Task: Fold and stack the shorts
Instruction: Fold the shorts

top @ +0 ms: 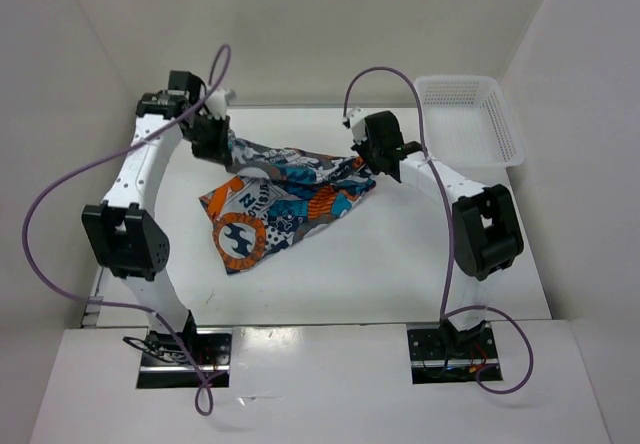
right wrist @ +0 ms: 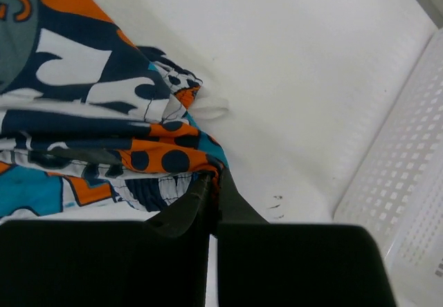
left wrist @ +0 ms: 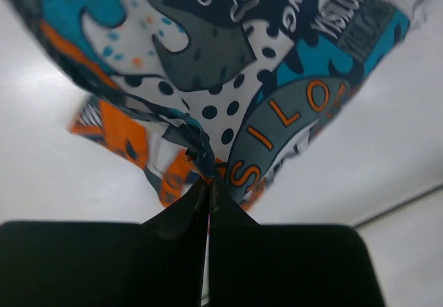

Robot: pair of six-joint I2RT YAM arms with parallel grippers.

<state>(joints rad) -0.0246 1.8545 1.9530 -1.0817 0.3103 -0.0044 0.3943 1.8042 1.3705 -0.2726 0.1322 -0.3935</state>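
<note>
The printed shorts (top: 280, 199) hang stretched between my two grippers, with the lower end resting on the white table (top: 400, 264). My left gripper (top: 222, 146) is shut on the left top corner of the shorts (left wrist: 228, 79); the jaws pinch a bunched edge at the fingertips (left wrist: 208, 179). My right gripper (top: 365, 162) is shut on the right top corner of the shorts (right wrist: 104, 127); its jaws clamp an orange dotted fold at the tips (right wrist: 214, 177).
A white plastic mesh basket (top: 470, 119) stands at the back right, right of my right arm; it also shows in the right wrist view (right wrist: 401, 182). White walls enclose the table on the left, back and right.
</note>
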